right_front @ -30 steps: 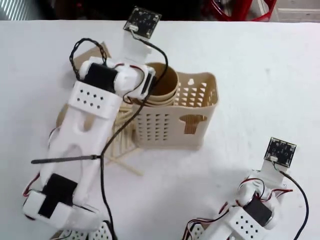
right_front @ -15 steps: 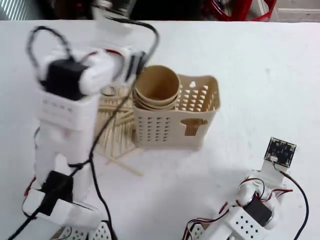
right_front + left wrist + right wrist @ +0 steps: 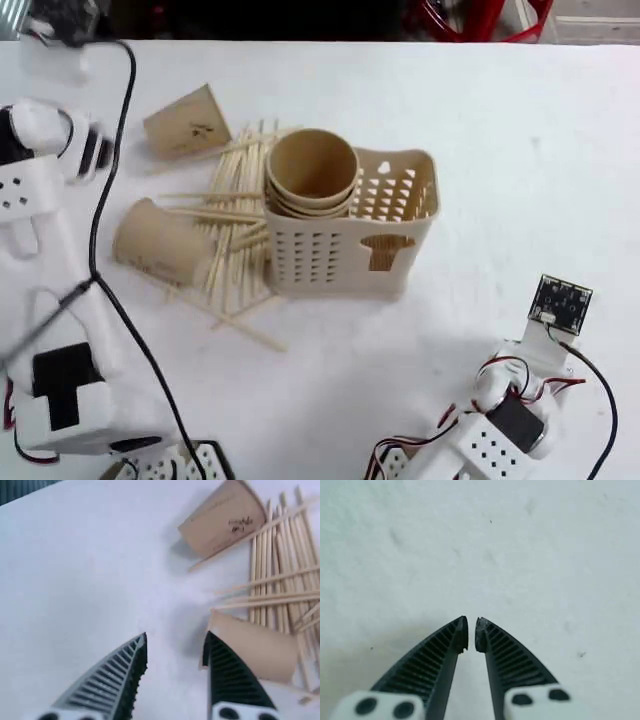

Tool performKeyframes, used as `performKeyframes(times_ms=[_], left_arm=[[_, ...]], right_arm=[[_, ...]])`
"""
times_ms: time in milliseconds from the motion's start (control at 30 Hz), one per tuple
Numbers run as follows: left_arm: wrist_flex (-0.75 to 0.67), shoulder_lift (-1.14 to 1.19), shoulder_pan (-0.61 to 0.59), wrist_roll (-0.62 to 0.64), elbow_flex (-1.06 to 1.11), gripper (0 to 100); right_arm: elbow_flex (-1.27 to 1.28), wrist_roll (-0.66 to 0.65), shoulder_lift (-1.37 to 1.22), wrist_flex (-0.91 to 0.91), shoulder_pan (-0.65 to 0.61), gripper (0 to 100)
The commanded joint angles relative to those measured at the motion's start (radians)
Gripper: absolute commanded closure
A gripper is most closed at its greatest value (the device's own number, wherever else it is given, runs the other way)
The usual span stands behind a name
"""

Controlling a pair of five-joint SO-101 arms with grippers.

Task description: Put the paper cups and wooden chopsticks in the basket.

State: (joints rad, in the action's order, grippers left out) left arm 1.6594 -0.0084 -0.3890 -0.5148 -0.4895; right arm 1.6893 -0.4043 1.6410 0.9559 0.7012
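Basket: your basket (image 3: 400, 215) stands upright in the middle of the surface (image 3: 500, 150).
Stack: a cup stack (image 3: 312, 172) sits nested in the basket's end nearest the chopsticks.
Loose cups: you have two lying on their sides outside the basket, the far cup (image 3: 188, 122) and the near cup (image 3: 160, 242).
Chopsticks: the chopsticks (image 3: 235, 240) lie in a flat heap just beside the basket. They lie between the loose cups and the basket, with a few sticks under the near cup.
Left pincer: your left pincer (image 3: 176, 639) is released and empty. It hangs over bare surface just beside the near cup's end.
Right pincer: your right pincer (image 3: 471, 632) is clenched on nothing, tips all but meeting. It is above bare surface, well apart from the basket.
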Motion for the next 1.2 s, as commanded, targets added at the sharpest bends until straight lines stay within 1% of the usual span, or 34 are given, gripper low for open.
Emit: performKeyframes(times_ms=[0,100,200,333,400,533,667,833,1000,1033,1167], left_arm=[[-0.170,-0.001,-0.062,-0.325,0.247,74],[-0.305,-0.001,-0.062,-0.465,0.431,74],[-0.425,-0.001,-0.062,-0.514,0.554,74],[-0.459,-0.001,-0.061,-0.555,0.638,74],[-0.463,-0.001,-0.061,-0.557,0.663,74],[-0.519,-0.001,-0.062,-0.557,0.718,74],[-0.592,-0.002,-0.065,-0.543,0.783,74],[-0.681,-0.004,-0.116,-0.410,0.784,74],[-0.779,-0.002,-0.197,-0.302,0.784,74],[-0.790,-0.002,-0.211,-0.290,0.784,74],[-0.795,-0.002,-0.248,-0.310,0.790,74]], right_arm=[[0.006,0.008,0.004,-0.016,0.004,95.4],[0.006,0.008,0.004,-0.016,0.004,95.4],[0.006,0.008,0.004,-0.016,0.004,95.4],[0.006,0.008,0.004,-0.016,0.004,95.4],[0.006,0.008,0.004,-0.016,0.004,95.4],[0.006,0.008,0.004,-0.016,0.004,95.4],[0.006,0.008,0.004,-0.016,0.004,95.4],[0.006,0.008,0.004,-0.016,0.004,95.4],[0.006,0.008,0.004,-0.016,0.004,95.4],[0.006,0.008,0.004,-0.016,0.004,95.4],[0.006,0.008,0.004,-0.016,0.004,95.4]])
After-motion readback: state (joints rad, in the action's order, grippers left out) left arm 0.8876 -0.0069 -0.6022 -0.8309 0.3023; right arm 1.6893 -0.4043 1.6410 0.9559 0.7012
